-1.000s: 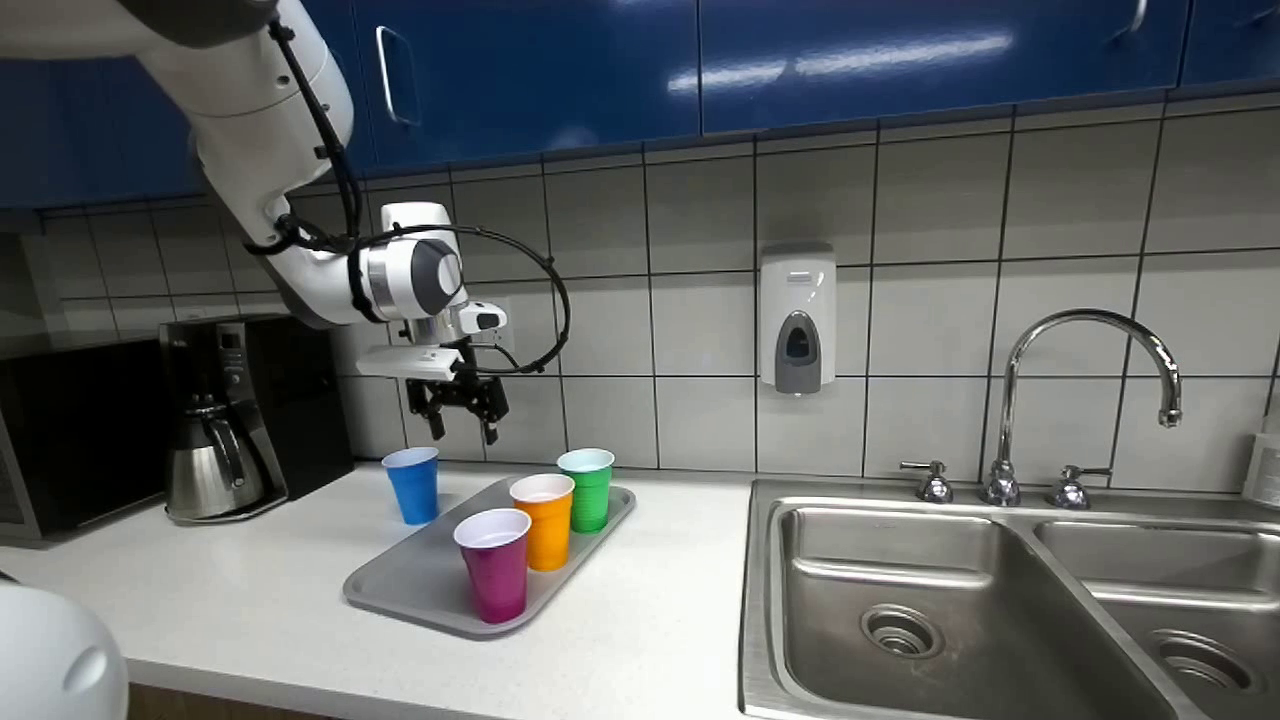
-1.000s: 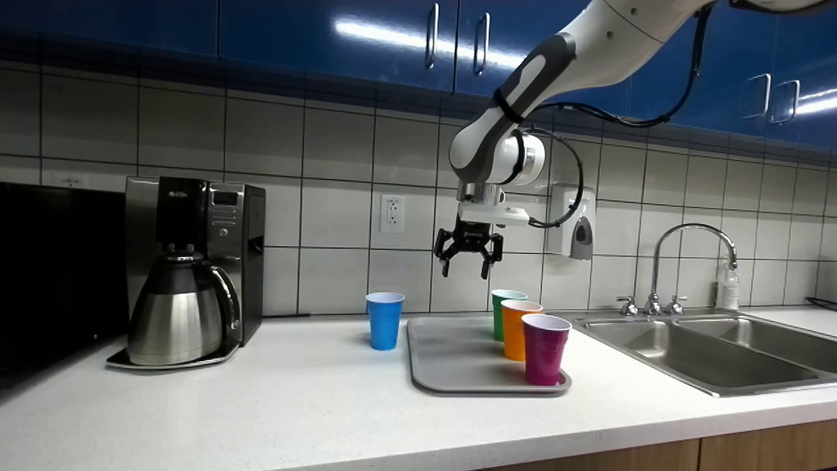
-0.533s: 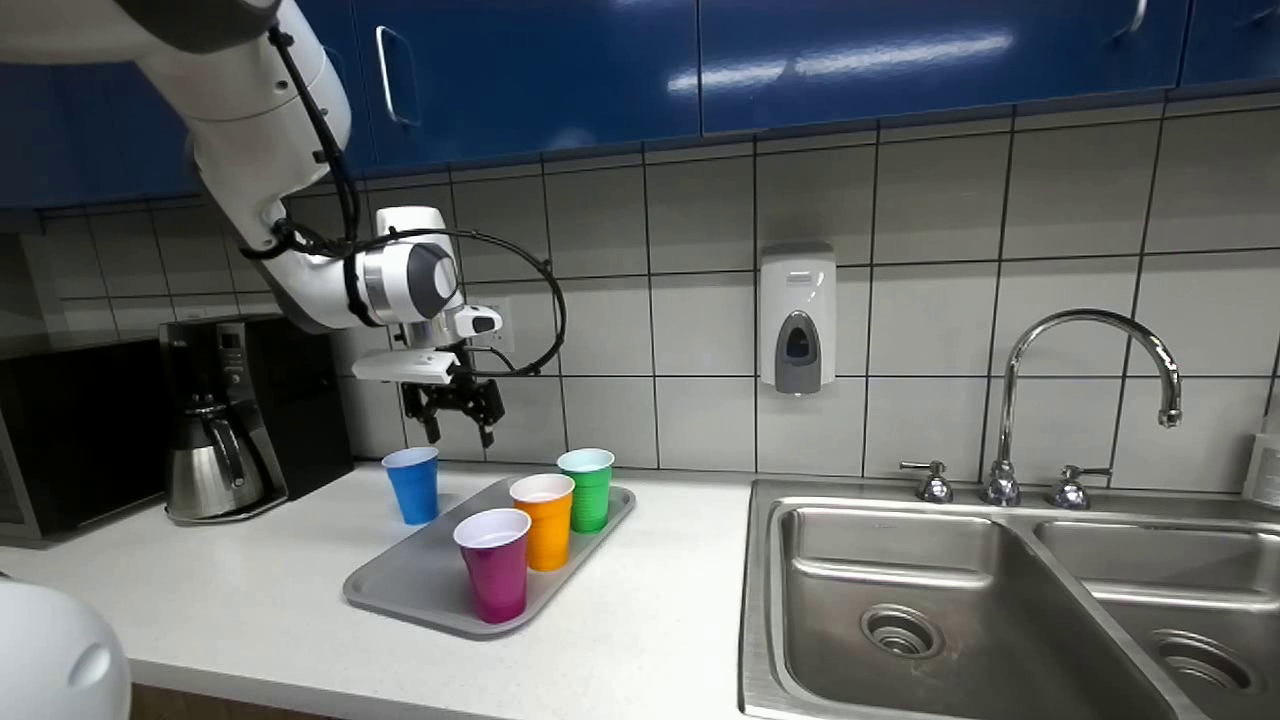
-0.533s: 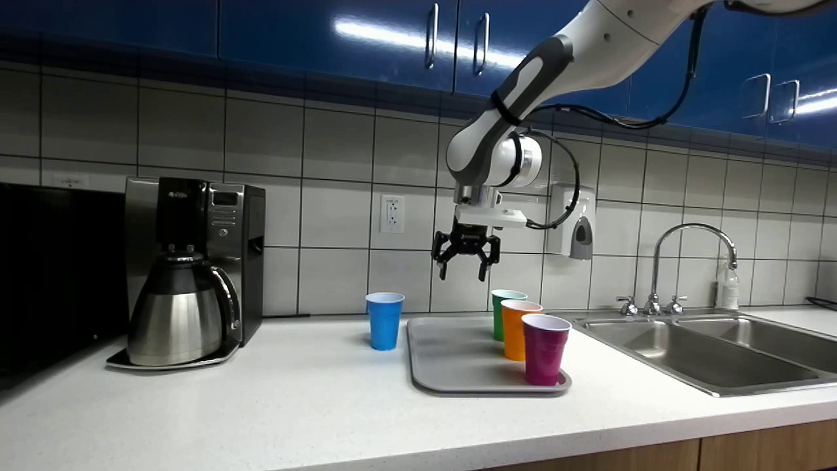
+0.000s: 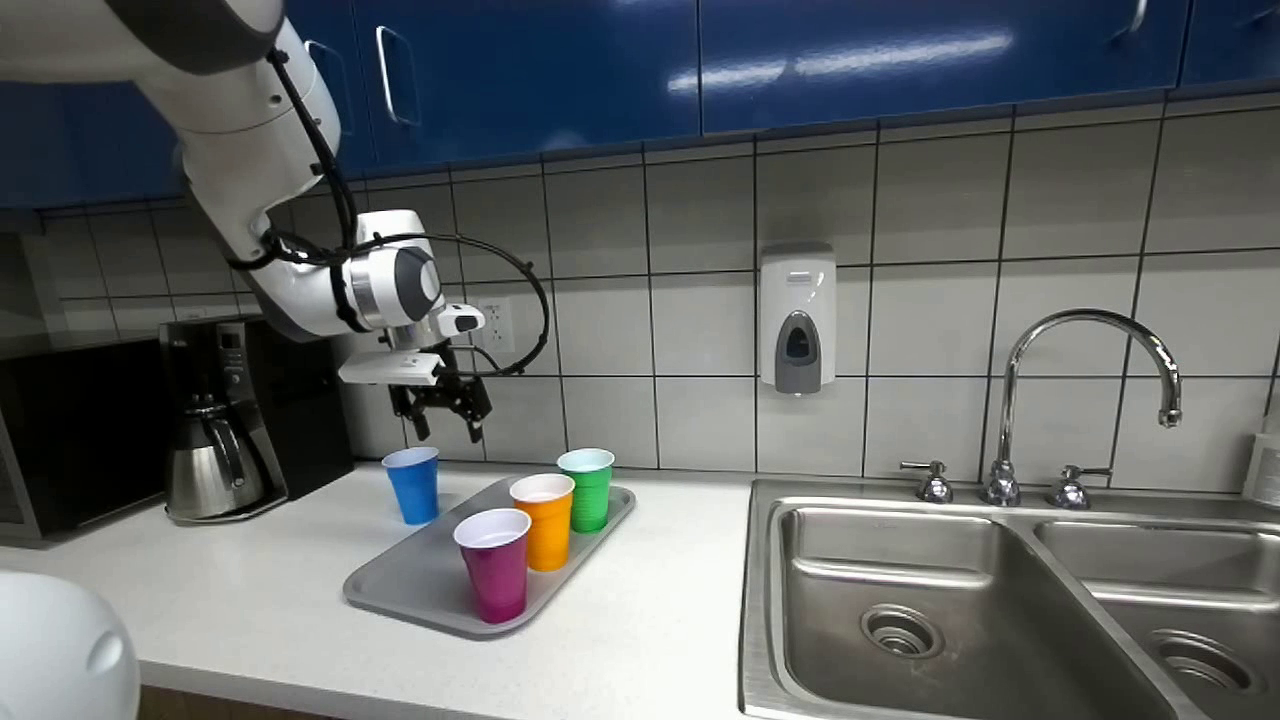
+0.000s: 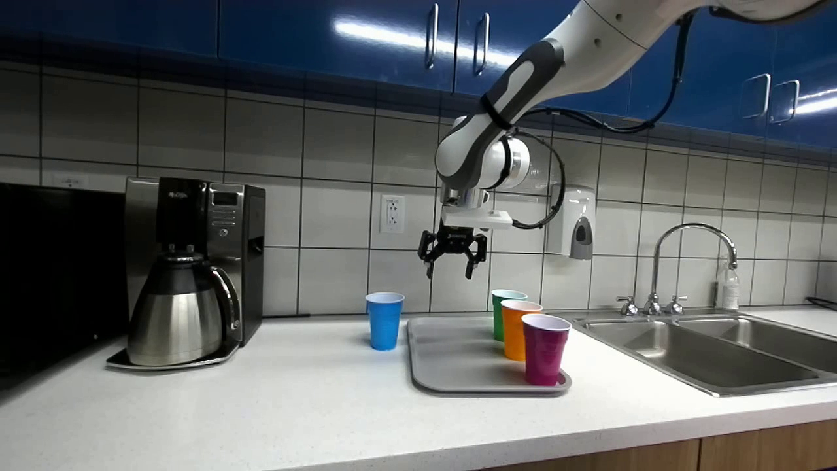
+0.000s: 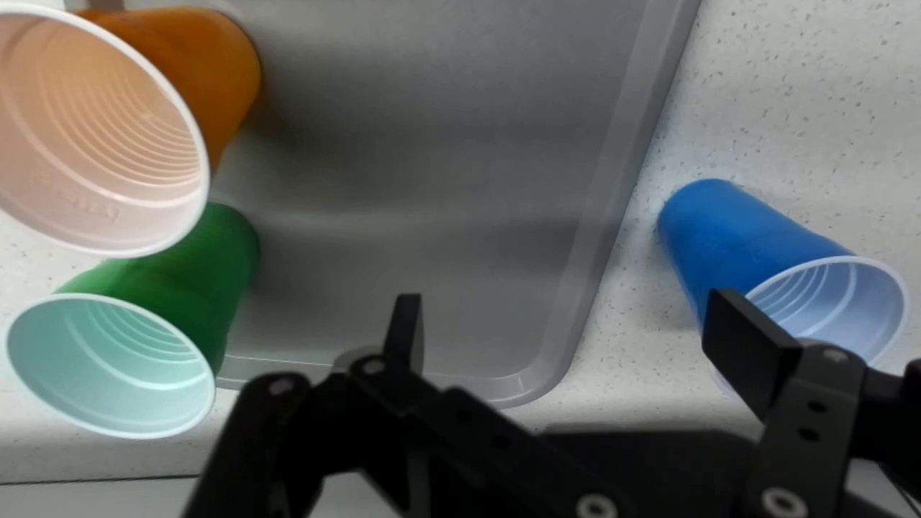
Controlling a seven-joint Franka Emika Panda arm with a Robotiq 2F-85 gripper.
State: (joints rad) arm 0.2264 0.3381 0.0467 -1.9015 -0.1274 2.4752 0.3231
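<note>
1. Blue cabinets (image 5: pixel 530 80) run along the top of both exterior views, above a tiled wall (image 5: pixel 700 320); the wrist view looks down onto the counter (image 6: pixel 274 405) and shows its speckles most plainly.
2. The robot arm (image 6: pixel 582 65) slants down from the upper right in an exterior view.
3. The sink (image 5: pixel 765 600) sits at the right in both exterior views; a round drain (image 5: pixel 902 631) shows in an exterior view; the faucet (image 5: pixel 1007 410) rises at the far edge.
4. The coffee maker (image 6: pixel 225 229) stands at the left, beside a black box (image 6: pixel 62 275); an exterior view shows its metal pot (image 6: pixel 176 320) large.
5. The gray tray (image 6: pixel 458 356) lies flat between coffee maker and sink; the wrist view shows one rounded far corner up close.
6. The gripper (image 6: pixel 449 269) hangs above the tray's far left part; its fingers (image 7: pixel 752 352) stand well apart, clear of the cups; the wrist view looks between them.
7. A soap dispenser (image 5: pixel 798 320) hangs on the wall, whole in an exterior view.
8. The blue cup (image 6: pixel 384 324), upright on the counter, is just left of the tray in both exterior views; in the wrist view it appears right of the tray, partly behind a finger.
9. The purple cup (image 5: pixel 495 570), orange cup (image 5: pixel 548 530) and green cup (image 5: pixel 591 500) stand upright on the tray, near to far; the wrist view shows the ribbed insides of the orange and green ones, their bases apart; whether the rims touch, I cannot tell.
10. An outlet (image 6: pixel 392 214) shows whole in an exterior view, left of the arm.
</note>
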